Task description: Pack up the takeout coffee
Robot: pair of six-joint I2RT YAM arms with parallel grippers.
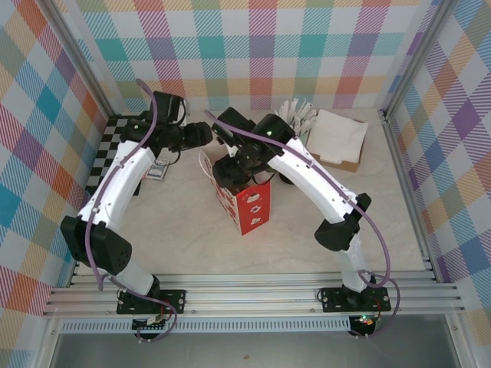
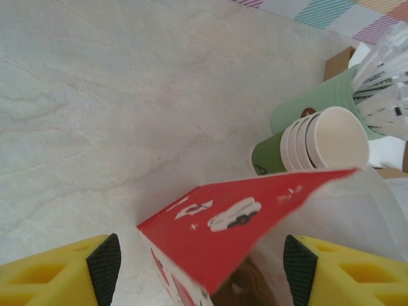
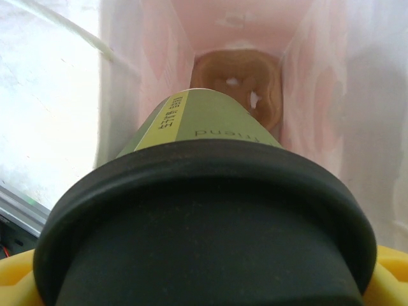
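The takeout coffee (image 3: 204, 146), a dark-green cup with a black lid (image 3: 204, 229), hangs bottom-first in the mouth of the red-and-white paper bag (image 1: 249, 207). My right gripper (image 3: 204, 284) is shut on it, yellow fingers (image 3: 19, 280) at both sides of the lid. The bag's pale inner walls (image 3: 319, 95) surround the cup. My left gripper (image 2: 201, 268) is open, straddling the bag's red top panel (image 2: 223, 229); neither of its black pads (image 2: 105, 264) touches the bag. From above, both grippers meet over the bag, left gripper (image 1: 219, 142) behind the right gripper (image 1: 230, 178).
A brown cup holder lies at the bag's bottom. Behind the bag are stacked green cups (image 2: 306, 143) and a mint cup of wrapped sticks (image 2: 319, 105). A cardboard tray of napkins (image 1: 337, 138) sits back right, a checkered board (image 1: 111, 146) back left.
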